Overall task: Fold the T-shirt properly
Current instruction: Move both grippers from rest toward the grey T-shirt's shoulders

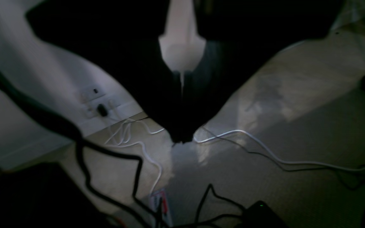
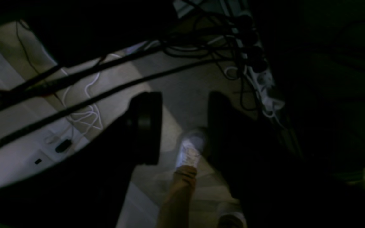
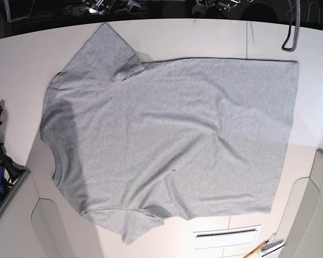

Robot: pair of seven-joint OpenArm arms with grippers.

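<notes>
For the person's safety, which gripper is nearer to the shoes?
The right gripper, probably: the shoes are beyond its open fingers. The left gripper faces floor where no shoe shows.

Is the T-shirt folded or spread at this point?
Spread: the T-shirt lies broad across the table, both sleeves angled out from its body.

Left jaws [image 1: 182,139] pressed together, right jaws [image 2: 185,98] apart.

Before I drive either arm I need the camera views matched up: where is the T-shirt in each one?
Left wrist: not in it.
Right wrist: not in it.
Base: the T-shirt is spread across the middle.
Landmark: both wrist views share the black plug, lower left in the right wrist view; base lacks it.
</notes>
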